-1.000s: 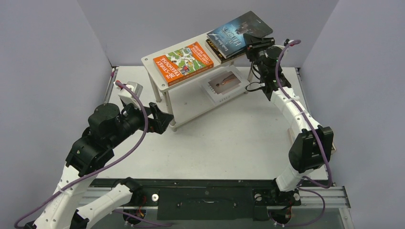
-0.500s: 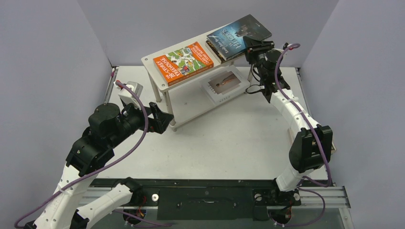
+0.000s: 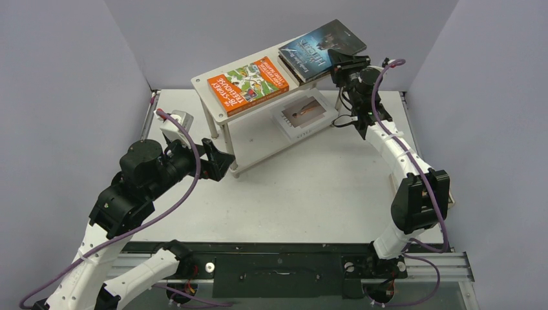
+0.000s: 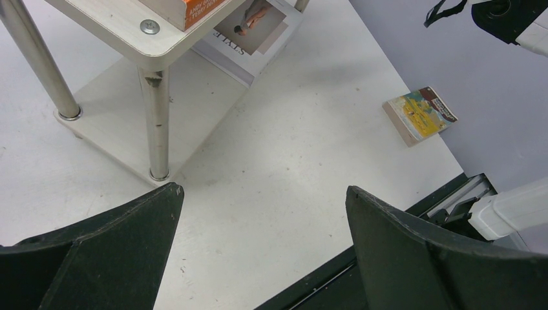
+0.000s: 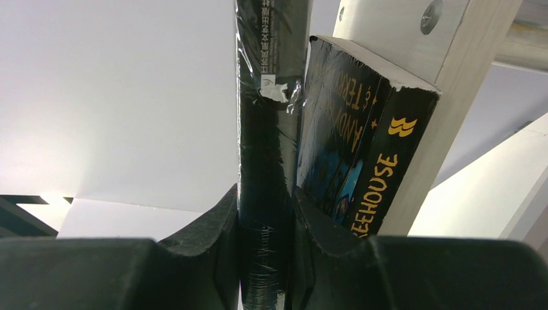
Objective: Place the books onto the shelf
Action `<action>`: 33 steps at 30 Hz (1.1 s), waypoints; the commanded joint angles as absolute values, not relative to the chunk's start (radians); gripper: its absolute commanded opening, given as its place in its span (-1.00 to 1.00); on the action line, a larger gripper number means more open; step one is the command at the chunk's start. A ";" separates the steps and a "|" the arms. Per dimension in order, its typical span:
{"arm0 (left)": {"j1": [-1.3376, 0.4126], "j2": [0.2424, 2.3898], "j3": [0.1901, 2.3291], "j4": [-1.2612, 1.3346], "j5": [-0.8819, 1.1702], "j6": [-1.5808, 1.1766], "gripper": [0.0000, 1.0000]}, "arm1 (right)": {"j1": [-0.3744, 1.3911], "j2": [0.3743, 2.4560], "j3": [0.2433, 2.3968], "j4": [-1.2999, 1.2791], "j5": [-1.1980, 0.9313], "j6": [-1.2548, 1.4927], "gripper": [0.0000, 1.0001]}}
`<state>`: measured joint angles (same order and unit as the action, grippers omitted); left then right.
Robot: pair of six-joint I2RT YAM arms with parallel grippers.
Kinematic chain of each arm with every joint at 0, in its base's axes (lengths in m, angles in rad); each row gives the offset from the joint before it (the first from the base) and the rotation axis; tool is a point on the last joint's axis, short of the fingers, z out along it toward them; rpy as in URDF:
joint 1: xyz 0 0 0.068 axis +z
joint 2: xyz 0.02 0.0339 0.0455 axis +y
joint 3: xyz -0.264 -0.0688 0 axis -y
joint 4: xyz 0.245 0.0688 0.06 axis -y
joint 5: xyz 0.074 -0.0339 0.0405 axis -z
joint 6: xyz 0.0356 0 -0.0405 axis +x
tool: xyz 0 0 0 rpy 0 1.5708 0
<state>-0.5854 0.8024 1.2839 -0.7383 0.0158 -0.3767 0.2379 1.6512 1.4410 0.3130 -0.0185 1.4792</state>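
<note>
The white shelf [image 3: 205, 97] stands at the back of the table. An orange book [image 3: 247, 84] lies on its top board. My right gripper [image 3: 340, 59] is shut on a dark blue-grey book [image 3: 323, 46], held tilted over a black comic-cover book [image 3: 292, 67] at the top board's right end. In the right wrist view the dark book [image 5: 262, 97] is pinched between the fingers of the right gripper [image 5: 266, 194], against the black book [image 5: 342, 142]. A white book [image 3: 304, 114] lies on the lower board. My left gripper [image 3: 216, 158] [image 4: 263, 189] stands open by the shelf's front leg [image 4: 157, 123].
A yellow-teal book [image 4: 420, 115] lies on the table near the right wall, close to the right arm. Grey walls enclose the table on three sides. The black rail [image 3: 278, 265] with the arm bases runs along the near edge.
The right gripper has barely moved the dark blue-grey book over the black book. The left arm has not moved.
</note>
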 commanded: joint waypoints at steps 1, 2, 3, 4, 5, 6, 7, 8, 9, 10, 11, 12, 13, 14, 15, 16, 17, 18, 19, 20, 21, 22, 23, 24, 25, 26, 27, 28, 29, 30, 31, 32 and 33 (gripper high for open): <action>-0.581 0.805 1.317 -0.707 0.009 -0.365 0.93 | 0.255 1.586 1.472 0.468 -0.022 1.495 -0.58; -0.581 0.806 1.319 -0.707 0.009 -0.365 0.93 | 0.258 1.583 1.472 0.455 -0.017 1.489 -0.36; -0.581 0.807 1.319 -0.706 0.009 -0.365 0.93 | 0.259 1.582 1.477 0.446 -0.016 1.484 -0.29; -0.581 0.807 1.319 -0.706 0.008 -0.365 0.93 | 0.262 1.580 1.483 0.418 -0.013 1.474 -0.18; -0.581 0.807 1.319 -0.705 0.009 -0.365 0.93 | 0.264 1.578 1.500 0.393 -0.011 1.467 -0.15; -0.581 0.807 1.320 -0.704 0.008 -0.365 0.93 | 0.267 1.575 1.523 0.332 -0.005 1.449 -0.11; -0.581 0.808 1.320 -0.706 0.009 -0.366 0.93 | 0.271 1.574 1.536 0.302 -0.004 1.437 -0.10; -0.581 0.808 1.320 -0.707 0.009 -0.366 0.93 | 0.273 1.573 1.564 0.242 0.020 1.419 -0.07; -0.581 0.807 1.320 -0.708 0.008 -0.368 0.93 | 0.275 1.574 1.578 0.219 0.024 1.413 -0.07; -0.581 0.806 1.316 -0.708 0.008 -0.369 0.93 | 0.276 1.579 1.600 0.179 0.025 1.405 -0.05; -0.581 0.804 1.315 -0.707 0.008 -0.371 0.93 | 0.276 1.580 1.610 0.165 0.022 1.403 -0.05; -0.581 0.803 1.314 -0.707 0.009 -0.372 0.93 | 0.276 1.584 1.630 0.134 0.014 1.396 -0.03; -0.581 0.802 1.313 -0.707 0.009 -0.373 0.93 | 0.276 1.586 1.640 0.110 0.011 1.393 -0.03; -0.581 0.801 1.314 -0.707 0.008 -0.373 0.93 | 0.276 1.587 1.650 0.102 0.008 1.389 -0.01; -0.581 0.799 1.314 -0.708 -0.003 -0.374 0.93 | 0.276 1.587 1.654 0.087 0.008 1.387 0.06; -0.581 0.798 1.316 -0.708 -0.014 -0.374 0.93 | 0.275 1.586 1.664 0.078 0.008 1.383 0.12; -0.581 0.796 1.315 -0.708 -0.016 -0.374 0.93 | 0.274 1.587 1.670 0.061 -0.015 1.380 0.13; -0.581 0.793 1.313 -0.708 -0.020 -0.374 0.93 | 0.274 1.589 1.686 0.049 -0.021 1.373 0.14; -0.581 0.792 1.311 -0.708 -0.021 -0.374 0.93 | 0.269 1.590 1.694 0.027 -0.031 1.371 0.14; -0.581 0.790 1.310 -0.709 -0.021 -0.375 0.93 | 0.267 1.592 1.708 0.017 -0.035 1.369 0.14; -0.581 0.788 1.308 -0.710 -0.022 -0.376 0.93 | 0.260 1.593 1.715 0.007 -0.042 1.368 0.14; -0.581 0.786 1.307 -0.710 -0.023 -0.377 0.93 | 0.257 1.594 1.726 -0.010 -0.046 1.368 0.14; -0.581 0.785 1.307 -0.711 -0.024 -0.378 0.93 | 0.248 1.595 1.731 -0.036 -0.054 1.368 0.15; -0.581 0.782 1.305 -0.711 -0.025 -0.378 0.93 | 0.239 1.595 1.743 -0.046 -0.059 1.367 0.15; -0.581 0.782 1.305 -0.712 -0.027 -0.377 0.93 | 0.234 1.598 1.758 -0.070 -0.072 1.361 0.15; -0.581 0.780 1.303 -0.712 -0.027 -0.377 0.93 | 0.227 1.600 1.766 -0.083 -0.077 1.356 0.16; -0.581 0.781 1.301 -0.710 -0.027 -0.377 0.93 | 0.225 1.603 1.780 -0.109 -0.081 1.343 0.17; -0.581 0.779 1.298 -0.705 -0.026 -0.377 0.93 | 0.224 1.607 1.787 -0.125 -0.080 1.336 0.17; -0.581 0.779 1.290 -0.701 -0.024 -0.378 0.93 | 0.224 1.614 1.799 -0.153 -0.083 1.323 0.17; -0.581 0.779 1.286 -0.697 -0.023 -0.379 0.93 | 0.223 1.615 1.801 -0.163 -0.084 1.317 0.18; -0.581 0.780 1.279 -0.690 -0.019 -0.381 0.93 | 0.223 1.615 1.796 -0.172 -0.088 1.310 0.18; -0.581 0.782 1.277 -0.686 -0.017 -0.383 0.93 | 0.221 1.614 1.792 -0.178 -0.089 1.306 0.18; -0.581 0.782 1.276 -0.685 -0.014 -0.385 0.93 | 0.220 1.611 1.787 -0.183 -0.090 1.295 0.18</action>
